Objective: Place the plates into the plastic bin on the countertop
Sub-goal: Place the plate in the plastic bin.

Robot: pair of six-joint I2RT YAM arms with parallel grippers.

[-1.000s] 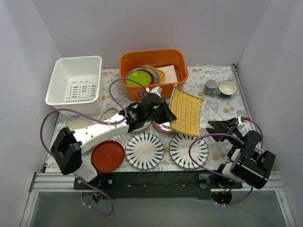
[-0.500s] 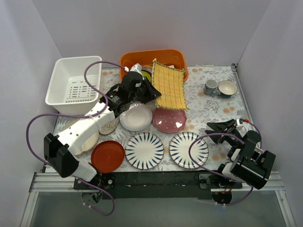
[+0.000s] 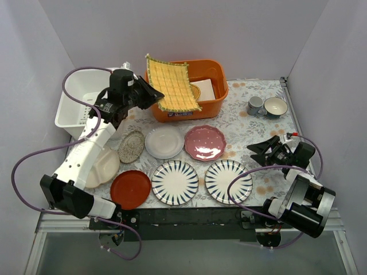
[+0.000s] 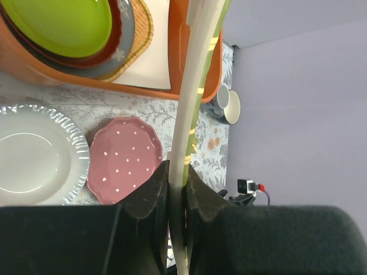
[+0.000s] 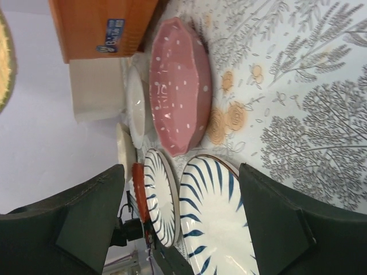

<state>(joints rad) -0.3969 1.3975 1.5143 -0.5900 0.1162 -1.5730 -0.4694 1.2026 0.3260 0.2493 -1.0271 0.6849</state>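
My left gripper (image 3: 150,94) is shut on the edge of a yellow woven placemat (image 3: 172,83) and holds it in the air over the left part of the orange tub (image 3: 210,71). In the left wrist view the mat's edge (image 4: 192,86) runs up from between the shut fingers. On the countertop lie two blue-striped plates (image 3: 175,182) (image 3: 228,181), a pink scalloped plate (image 3: 205,142), a plain white plate (image 3: 164,141), a red-orange plate (image 3: 130,189), a speckled oval plate (image 3: 131,146) and a cream divided plate (image 3: 103,167). My right gripper (image 3: 258,153) is open and empty beside the right striped plate (image 5: 215,223).
The orange tub holds a lime-green plate (image 4: 63,23) stacked on other dishes. Two cups (image 3: 256,105) (image 3: 276,107) stand at the back right. The white bin shows only its slotted floor. Grey walls close in the left, back and right.
My left arm lifted the placemat off the pink plate and carried it back and left, over the orange tub. The white and pink plates now show fully. The right gripper shifted slightly.
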